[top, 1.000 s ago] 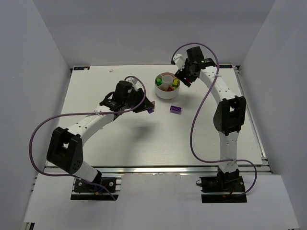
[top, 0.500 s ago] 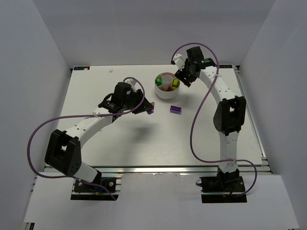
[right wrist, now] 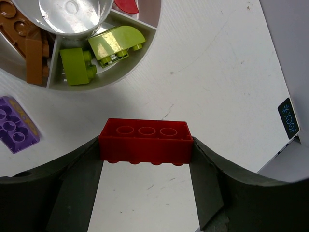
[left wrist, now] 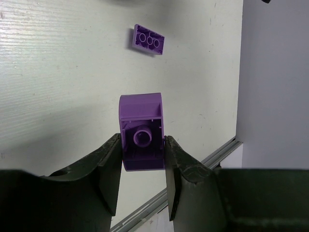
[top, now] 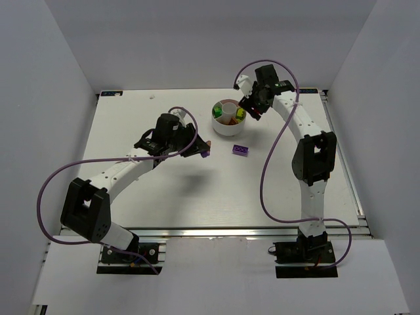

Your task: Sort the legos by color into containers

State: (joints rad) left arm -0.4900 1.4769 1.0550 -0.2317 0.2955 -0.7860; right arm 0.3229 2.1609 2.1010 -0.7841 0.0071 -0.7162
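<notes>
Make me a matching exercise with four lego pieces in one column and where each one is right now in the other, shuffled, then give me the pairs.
Column one:
1. red brick
2. curved purple piece
3. long purple brick
4. yellow-green pieces

Column two:
A. lying loose on the table
B. in a wedge of the white dish
C. gripped in the left claw
D. gripped in the right claw

Pairs: 1-D, 2-C, 3-A, 4-B

2 outstretched arms (top: 125,169) (top: 316,157), jaws clamped
</notes>
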